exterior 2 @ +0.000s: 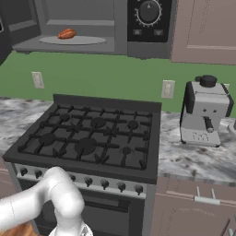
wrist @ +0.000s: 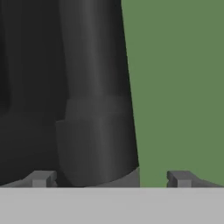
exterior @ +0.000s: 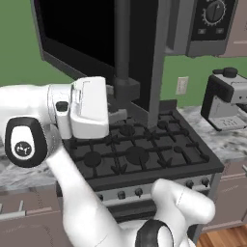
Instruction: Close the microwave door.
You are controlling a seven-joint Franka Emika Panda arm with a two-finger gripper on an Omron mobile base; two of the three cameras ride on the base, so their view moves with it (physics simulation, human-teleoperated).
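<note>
Green wall behind; spread hand [wrist: 109, 178] at microwave door [exterior: 87, 43] handle [wrist: 94, 131], right base's orange food [exterior 2: 67, 33] inside.

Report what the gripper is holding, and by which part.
Nothing is held. The gripper is open, its fingertips spread either side of the lower end of the microwave door handle, not clamped on it.

A kitchen: gas stove [exterior 2: 90, 133], coffee machine [exterior 2: 204, 110], marble counter [exterior 2: 193, 159], overhead microwave [exterior 2: 99, 25].

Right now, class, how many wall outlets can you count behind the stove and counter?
2. One outlet is on the green wall left of the stove; the other outlet is right of it, beside the coffee machine. More may be hidden.
</note>
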